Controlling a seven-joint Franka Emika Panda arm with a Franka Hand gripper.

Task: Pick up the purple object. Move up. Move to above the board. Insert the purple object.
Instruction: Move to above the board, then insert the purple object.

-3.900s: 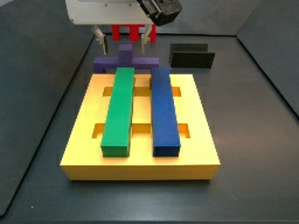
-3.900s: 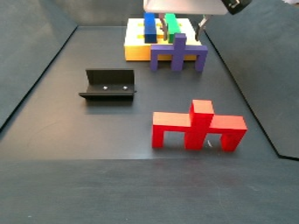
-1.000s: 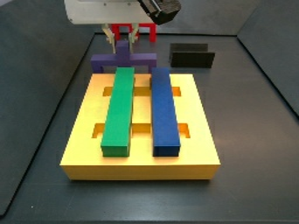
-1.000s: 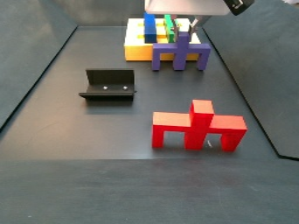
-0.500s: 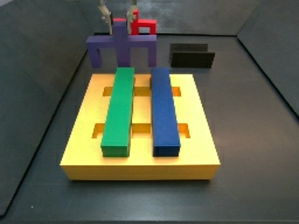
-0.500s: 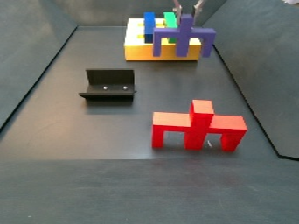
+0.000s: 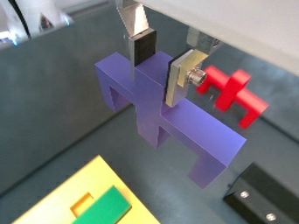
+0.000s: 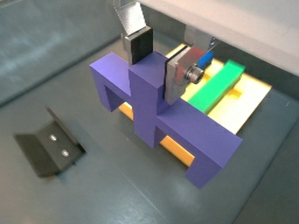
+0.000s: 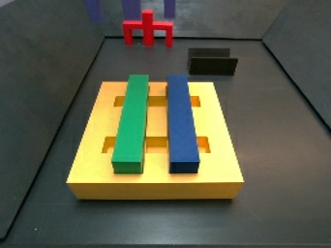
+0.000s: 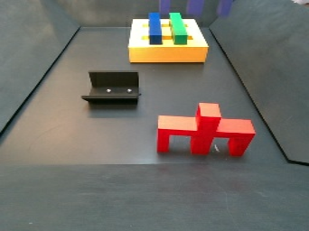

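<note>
While it hangs in the air: the purple object (image 7: 163, 109) is clenched by its central stem between the 2 silver fingers (image 7: 184, 77) of the gripper (image 7: 163, 61), seen in both wrist views.

Change: half a second ago the purple piece was just off the floor at the far end of the board; now both side views show only its leg tips at the top edge (image 9: 93, 9), so it has gone nearly out of frame upward.

Meaning: I'd judge the pick-up done and the lift about finished; the carry to above the board comes next, then the insertion.

Gripper: closed on the stem, dark pads pressed to either side; too high for the side views.

Board (image 9: 91, 155): yellow slab on the floor, below and off to the side of the raised piece in a wrist view (image 8: 254, 98), apart from it.

On the board: 1 green bar (image 9: 131, 118) and 1 blue bar (image 9: 183, 121), lying side by side lengthwise; open slots show between and beside them.

Elsewhere: the red piece (image 10: 204, 130) stands at about 5 o'clock in a side view, well apart from the board; the fixture (image 10: 111, 87) sits at about 9 o'clock, nothing in it.
</note>
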